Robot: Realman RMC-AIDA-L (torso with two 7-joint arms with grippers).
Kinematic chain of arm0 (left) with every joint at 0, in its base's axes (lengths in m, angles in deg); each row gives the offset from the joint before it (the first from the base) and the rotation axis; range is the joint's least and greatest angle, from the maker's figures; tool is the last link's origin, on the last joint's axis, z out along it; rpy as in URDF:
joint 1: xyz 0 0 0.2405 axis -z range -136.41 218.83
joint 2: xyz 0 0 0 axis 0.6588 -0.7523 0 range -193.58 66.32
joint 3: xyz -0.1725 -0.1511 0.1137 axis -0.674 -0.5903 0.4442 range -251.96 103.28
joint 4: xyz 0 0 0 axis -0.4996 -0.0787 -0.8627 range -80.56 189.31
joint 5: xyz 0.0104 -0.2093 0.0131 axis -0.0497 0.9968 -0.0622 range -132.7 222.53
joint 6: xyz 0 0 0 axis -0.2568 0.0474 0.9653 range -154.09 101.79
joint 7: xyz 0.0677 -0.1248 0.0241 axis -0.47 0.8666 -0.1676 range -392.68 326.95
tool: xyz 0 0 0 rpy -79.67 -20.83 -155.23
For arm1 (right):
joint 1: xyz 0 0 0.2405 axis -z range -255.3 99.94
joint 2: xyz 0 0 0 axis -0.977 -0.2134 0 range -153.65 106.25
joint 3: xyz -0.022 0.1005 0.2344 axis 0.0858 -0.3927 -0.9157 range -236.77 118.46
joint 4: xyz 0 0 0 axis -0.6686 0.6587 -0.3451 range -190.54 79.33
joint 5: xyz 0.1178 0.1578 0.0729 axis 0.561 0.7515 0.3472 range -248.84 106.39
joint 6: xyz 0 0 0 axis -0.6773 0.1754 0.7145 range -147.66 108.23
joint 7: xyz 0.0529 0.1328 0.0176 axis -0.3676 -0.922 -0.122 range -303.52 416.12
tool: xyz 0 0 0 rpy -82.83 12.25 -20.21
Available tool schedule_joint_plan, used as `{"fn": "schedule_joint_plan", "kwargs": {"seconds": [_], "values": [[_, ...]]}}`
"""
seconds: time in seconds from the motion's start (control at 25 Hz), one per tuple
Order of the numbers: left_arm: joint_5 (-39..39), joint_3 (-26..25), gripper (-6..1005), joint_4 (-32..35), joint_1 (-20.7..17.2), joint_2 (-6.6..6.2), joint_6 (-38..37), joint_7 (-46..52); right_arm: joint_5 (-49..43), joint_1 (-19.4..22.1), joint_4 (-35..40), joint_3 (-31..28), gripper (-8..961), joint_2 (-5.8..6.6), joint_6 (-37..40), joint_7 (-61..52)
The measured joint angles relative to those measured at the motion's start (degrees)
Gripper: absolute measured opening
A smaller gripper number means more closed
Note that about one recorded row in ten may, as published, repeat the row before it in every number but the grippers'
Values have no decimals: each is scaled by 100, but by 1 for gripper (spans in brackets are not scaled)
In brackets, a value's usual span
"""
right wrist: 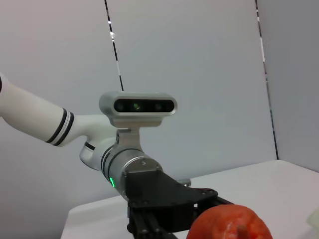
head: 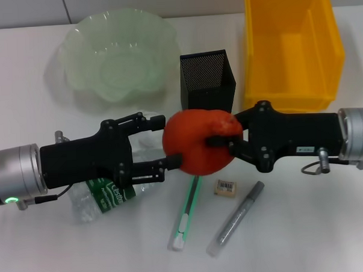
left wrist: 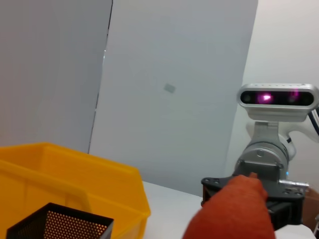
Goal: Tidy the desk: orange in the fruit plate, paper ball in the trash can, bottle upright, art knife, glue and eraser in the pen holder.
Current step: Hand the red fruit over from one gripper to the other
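Observation:
The orange point(head: 197, 141) is held in the air above the desk between both grippers. My right gripper point(head: 223, 129) comes in from the right and is shut on it. My left gripper point(head: 166, 141) comes in from the left, its jaws open, with a fingertip point(head: 158, 121) at the orange's left edge. The orange also shows in the left wrist view point(left wrist: 234, 214) and the right wrist view point(right wrist: 229, 224). The clear bottle point(head: 106, 196) with a green label lies on its side under the left gripper. The art knife point(head: 184, 217), eraser point(head: 226, 187) and silver glue stick point(head: 236, 219) lie in front. I cannot make out the paper ball.
The pale green fruit plate point(head: 114, 51) stands at the back left. The black mesh pen holder point(head: 206, 80) stands behind the orange. The yellow bin point(head: 292, 41) is at the back right, and shows in the left wrist view point(left wrist: 75, 169).

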State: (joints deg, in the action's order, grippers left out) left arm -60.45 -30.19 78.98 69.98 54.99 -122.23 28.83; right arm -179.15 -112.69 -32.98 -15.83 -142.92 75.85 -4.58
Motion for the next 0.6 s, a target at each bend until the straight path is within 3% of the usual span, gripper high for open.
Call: {"fn": "schedule_joint_plan", "kwargs": {"seconds": [0.6], "values": [[8,36,776,-127,25,0,70,-167,-7,-156,-290,9,112,-13,-191,99]]}}
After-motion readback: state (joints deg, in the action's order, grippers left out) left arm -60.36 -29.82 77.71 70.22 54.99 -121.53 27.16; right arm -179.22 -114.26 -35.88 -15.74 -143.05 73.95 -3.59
